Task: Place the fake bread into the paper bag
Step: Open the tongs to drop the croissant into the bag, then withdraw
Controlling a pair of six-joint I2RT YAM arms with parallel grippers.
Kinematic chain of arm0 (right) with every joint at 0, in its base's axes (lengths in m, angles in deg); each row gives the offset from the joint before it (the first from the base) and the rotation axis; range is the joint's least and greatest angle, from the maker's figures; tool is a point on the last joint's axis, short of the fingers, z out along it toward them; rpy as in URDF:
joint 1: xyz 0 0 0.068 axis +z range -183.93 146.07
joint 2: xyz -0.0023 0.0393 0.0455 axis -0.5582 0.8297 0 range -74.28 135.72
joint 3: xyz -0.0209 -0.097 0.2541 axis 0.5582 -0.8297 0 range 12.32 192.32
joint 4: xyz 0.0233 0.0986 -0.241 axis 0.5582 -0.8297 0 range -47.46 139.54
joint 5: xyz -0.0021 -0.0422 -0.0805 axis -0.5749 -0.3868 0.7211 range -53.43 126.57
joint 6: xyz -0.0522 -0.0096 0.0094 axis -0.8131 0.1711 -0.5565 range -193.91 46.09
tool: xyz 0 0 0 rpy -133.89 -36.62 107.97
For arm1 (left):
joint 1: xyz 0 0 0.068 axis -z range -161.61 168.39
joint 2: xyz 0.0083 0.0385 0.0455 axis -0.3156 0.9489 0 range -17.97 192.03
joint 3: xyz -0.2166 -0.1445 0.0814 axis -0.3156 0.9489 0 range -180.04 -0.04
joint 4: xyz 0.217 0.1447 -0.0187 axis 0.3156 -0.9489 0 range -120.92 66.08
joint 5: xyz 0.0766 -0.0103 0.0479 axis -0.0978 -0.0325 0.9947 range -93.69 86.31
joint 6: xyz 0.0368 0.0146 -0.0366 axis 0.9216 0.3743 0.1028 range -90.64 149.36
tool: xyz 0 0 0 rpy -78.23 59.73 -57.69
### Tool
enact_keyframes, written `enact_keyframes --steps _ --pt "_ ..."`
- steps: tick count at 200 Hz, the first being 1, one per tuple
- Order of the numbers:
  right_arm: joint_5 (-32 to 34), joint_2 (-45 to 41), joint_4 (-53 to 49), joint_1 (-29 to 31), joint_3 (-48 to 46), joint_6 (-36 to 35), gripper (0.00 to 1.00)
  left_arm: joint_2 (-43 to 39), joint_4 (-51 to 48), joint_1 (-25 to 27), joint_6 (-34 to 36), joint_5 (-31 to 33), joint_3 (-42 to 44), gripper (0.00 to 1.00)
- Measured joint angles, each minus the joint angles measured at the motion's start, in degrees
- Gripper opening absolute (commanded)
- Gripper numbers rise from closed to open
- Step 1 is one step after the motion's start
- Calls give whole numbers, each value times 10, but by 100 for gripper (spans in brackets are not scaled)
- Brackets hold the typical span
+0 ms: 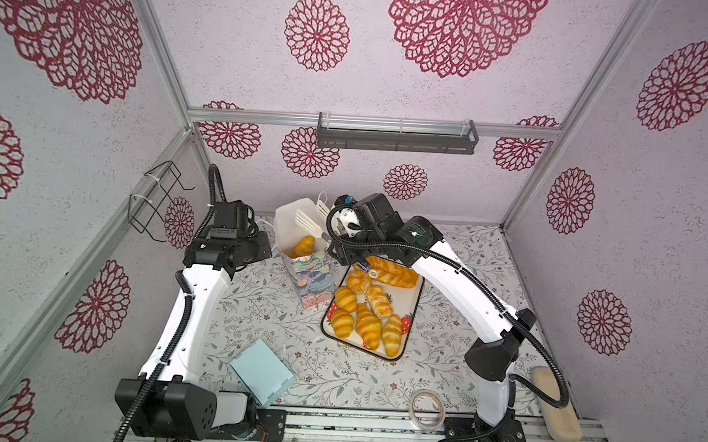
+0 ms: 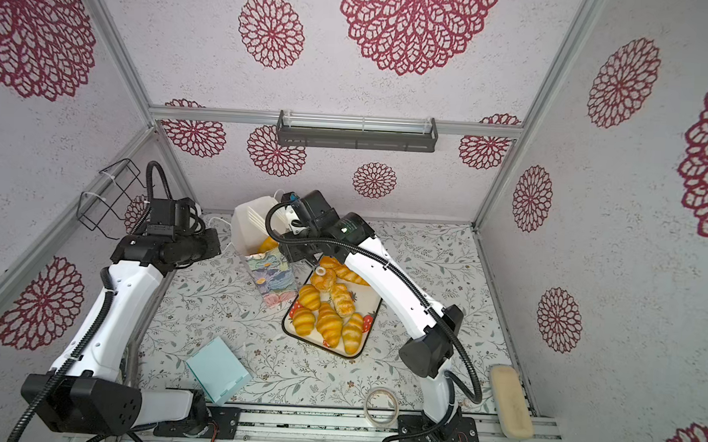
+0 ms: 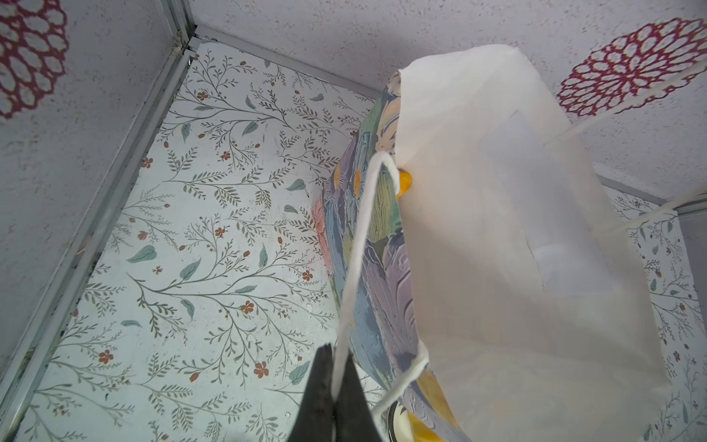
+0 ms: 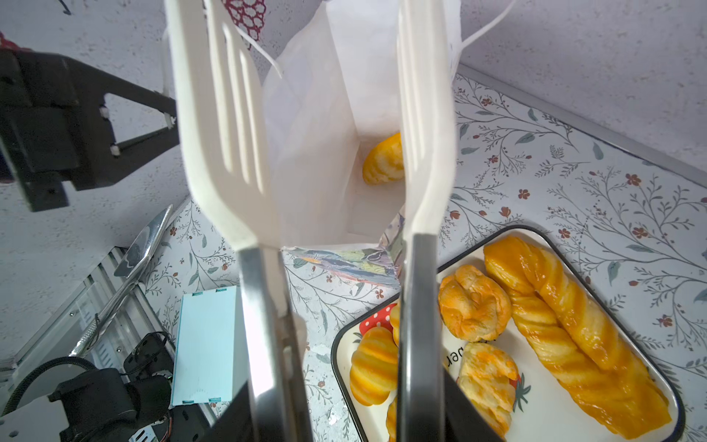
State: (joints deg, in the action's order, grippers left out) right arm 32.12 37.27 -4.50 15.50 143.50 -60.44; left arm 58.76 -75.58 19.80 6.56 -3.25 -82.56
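The paper bag (image 1: 315,284) (image 2: 272,280) stands upright and open at the back of the table, white inside (image 3: 497,229) (image 4: 317,153). One piece of fake bread (image 1: 303,246) (image 4: 382,160) lies at its bottom. My left gripper (image 3: 338,354) (image 1: 271,247) is shut on the bag's white cord handle (image 3: 359,237). Several croissants (image 1: 365,322) (image 2: 328,322) and a long twisted loaf (image 1: 395,274) (image 4: 574,329) sit on a tray (image 1: 413,320) (image 4: 336,356) right of the bag. My right gripper (image 4: 348,402) is shut on white slotted tongs (image 4: 225,134) (image 1: 308,221). The tong blades stand apart and empty over the bag's mouth.
A light blue box (image 1: 263,375) lies at the front left. A tape roll (image 1: 427,409) and a beige oblong block (image 1: 557,405) lie at the front right. A wire basket (image 1: 153,203) hangs on the left wall, a dark rail shelf (image 1: 396,139) on the back wall.
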Motion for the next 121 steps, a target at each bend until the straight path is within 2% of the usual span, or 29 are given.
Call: enact_keyframes --steps 51,121 --pt "14 -62 1 -26 -38 -3 52 0 0 1 0 0 0 0" --pt "18 -196 34 -100 -222 2 52 0 -1 1 0 0 -8 0"
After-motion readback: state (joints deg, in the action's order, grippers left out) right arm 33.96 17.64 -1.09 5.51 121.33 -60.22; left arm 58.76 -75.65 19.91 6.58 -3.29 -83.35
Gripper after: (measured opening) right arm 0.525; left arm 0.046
